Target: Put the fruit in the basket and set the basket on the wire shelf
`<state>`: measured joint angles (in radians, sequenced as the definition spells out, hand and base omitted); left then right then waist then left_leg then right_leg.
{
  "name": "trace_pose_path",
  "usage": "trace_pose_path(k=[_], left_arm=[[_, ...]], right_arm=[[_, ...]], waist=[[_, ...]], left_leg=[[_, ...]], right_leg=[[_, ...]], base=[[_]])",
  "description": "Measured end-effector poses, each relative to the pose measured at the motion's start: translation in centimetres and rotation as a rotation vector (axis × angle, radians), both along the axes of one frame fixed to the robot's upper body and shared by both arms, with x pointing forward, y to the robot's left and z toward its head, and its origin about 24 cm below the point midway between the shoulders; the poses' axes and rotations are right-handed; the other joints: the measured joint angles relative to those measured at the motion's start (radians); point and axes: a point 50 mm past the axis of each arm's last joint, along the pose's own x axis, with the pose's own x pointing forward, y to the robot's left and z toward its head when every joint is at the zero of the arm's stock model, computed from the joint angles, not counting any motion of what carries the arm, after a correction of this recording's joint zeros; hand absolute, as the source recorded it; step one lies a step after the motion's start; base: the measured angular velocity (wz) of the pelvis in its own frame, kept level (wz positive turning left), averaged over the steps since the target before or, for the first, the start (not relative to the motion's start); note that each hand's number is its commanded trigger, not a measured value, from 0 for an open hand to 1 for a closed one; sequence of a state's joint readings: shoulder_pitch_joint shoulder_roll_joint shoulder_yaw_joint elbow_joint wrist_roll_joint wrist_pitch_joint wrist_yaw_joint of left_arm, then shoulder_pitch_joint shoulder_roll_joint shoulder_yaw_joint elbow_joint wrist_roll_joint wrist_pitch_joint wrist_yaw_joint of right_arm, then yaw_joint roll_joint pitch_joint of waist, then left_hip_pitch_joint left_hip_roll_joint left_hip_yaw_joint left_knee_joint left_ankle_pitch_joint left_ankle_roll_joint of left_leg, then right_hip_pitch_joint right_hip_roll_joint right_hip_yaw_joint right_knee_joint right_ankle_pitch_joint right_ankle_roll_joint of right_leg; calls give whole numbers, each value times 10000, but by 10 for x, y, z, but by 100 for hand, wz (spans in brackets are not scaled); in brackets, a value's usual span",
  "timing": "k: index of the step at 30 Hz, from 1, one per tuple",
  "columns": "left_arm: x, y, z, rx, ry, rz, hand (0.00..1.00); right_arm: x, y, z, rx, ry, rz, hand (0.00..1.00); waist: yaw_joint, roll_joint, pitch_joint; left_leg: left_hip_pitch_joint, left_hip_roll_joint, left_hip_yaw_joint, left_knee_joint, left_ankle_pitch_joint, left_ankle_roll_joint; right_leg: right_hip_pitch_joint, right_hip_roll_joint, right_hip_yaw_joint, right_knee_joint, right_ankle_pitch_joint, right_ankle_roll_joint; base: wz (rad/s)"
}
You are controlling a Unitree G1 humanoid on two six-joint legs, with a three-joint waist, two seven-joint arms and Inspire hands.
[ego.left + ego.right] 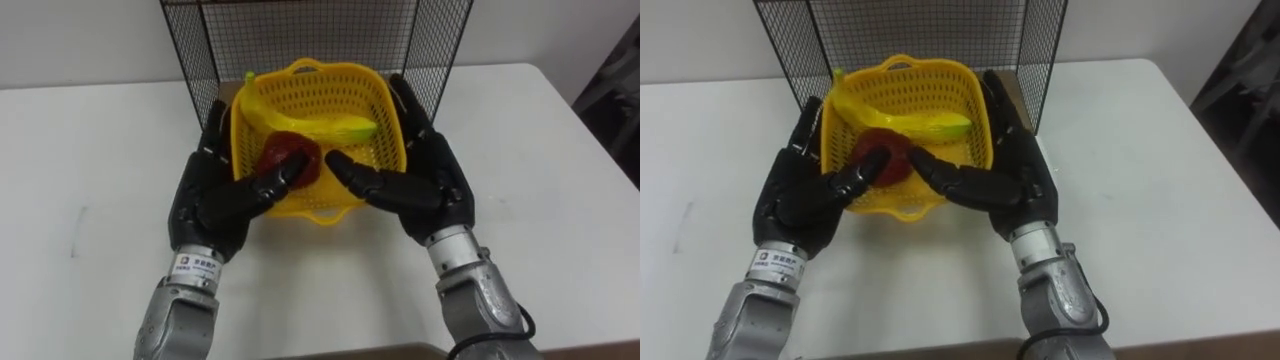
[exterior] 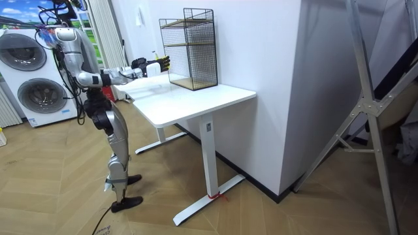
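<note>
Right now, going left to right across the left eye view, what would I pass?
White table → left hand → yellow basket holding a banana and a red fruit → right hand → white table again.
</note>
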<state>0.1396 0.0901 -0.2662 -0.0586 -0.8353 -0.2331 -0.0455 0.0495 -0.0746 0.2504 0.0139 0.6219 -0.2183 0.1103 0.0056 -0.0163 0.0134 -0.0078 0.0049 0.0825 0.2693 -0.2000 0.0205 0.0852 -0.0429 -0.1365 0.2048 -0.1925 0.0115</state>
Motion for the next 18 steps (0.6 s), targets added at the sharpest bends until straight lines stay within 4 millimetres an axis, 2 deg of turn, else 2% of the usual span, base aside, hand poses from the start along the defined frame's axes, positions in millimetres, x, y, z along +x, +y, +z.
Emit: trace_pose_path(k=[12,15,18], left_arm=[[4,0,7,-280,-440,219,0],[3,0,7,-390,-453,243,0],[3,-2,7,-426,-451,313,0]], right_arm=[[5,3,10,149,-612,29,0],[5,3,10,210,-604,25,0],[5,3,11,273,-710,-26,0]], waist=[[-26,-48,14],[-12,-127,26],[13,-156,33]], left_leg=[[112,20,60,31,-8,-5],[100,63,56,129,-22,-23],[-54,214,39,569,-227,-72]], right_leg=[[121,5,56,8,-1,1],[132,28,31,52,-2,-1],[101,151,-2,218,-10,-6]], base=[[-1],[1],[-1]])
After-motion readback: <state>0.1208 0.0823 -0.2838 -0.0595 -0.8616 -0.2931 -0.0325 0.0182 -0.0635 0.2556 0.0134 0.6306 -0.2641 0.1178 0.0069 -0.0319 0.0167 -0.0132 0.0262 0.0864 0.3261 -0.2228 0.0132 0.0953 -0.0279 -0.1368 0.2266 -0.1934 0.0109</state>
